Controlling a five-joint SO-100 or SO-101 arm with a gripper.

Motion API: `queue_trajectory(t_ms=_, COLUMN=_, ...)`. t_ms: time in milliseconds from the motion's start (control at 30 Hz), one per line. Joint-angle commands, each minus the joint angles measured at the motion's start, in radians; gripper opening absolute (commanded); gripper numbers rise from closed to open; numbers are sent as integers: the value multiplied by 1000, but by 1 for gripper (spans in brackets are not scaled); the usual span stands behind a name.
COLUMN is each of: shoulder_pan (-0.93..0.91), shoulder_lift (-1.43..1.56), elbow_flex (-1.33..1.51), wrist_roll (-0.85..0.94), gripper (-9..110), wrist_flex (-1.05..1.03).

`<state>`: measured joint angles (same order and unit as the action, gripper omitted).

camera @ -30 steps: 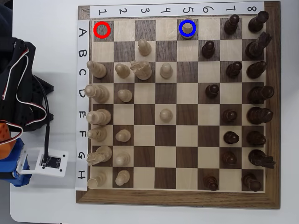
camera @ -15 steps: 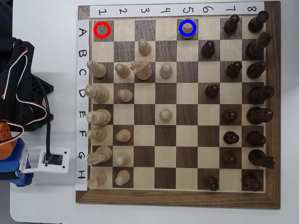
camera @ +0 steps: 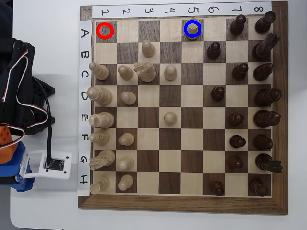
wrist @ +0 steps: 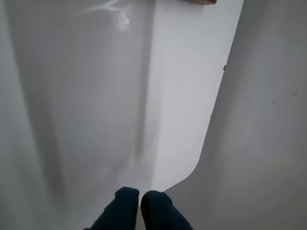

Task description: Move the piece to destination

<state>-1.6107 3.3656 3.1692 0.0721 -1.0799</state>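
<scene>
Tabletop [camera: 48,211] white, its rounded corner filling the wrist view; chessboard [camera: 184,206] seen only overhead, off the arm; the piece [camera: 192,31] on the destination [camera: 192,29], far edge row, its base hidden by the blue ring; one red ring [camera: 105,30], empty; gripper [wrist: 140,203] clenched, tips touching, holding nothing.

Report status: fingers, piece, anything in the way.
Fingers shut, empty, over bare white table, off the board. Short cream wooden rook-like piece sits inside blue-ringed dark square. Nothing in the way.
</scene>
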Motion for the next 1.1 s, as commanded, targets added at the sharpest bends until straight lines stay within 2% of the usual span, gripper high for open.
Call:
queue_trajectory(t_ms=0, shoulder_pan=-25, shoulder_lift=60, elbow_flex=-46, wrist_roll=-41, gripper=0, wrist_flex=-15)
queue_trajectory(t_ms=167, shoulder_pan=31, shoulder_lift=60, elbow_flex=-46, wrist_roll=5, gripper=0, wrist_flex=-18)
queue_trajectory(t_ms=1067, shoulder_pan=-21, shoulder_lift=60, elbow_flex=-46, wrist_roll=-40, gripper=0, wrist_flex=-17)
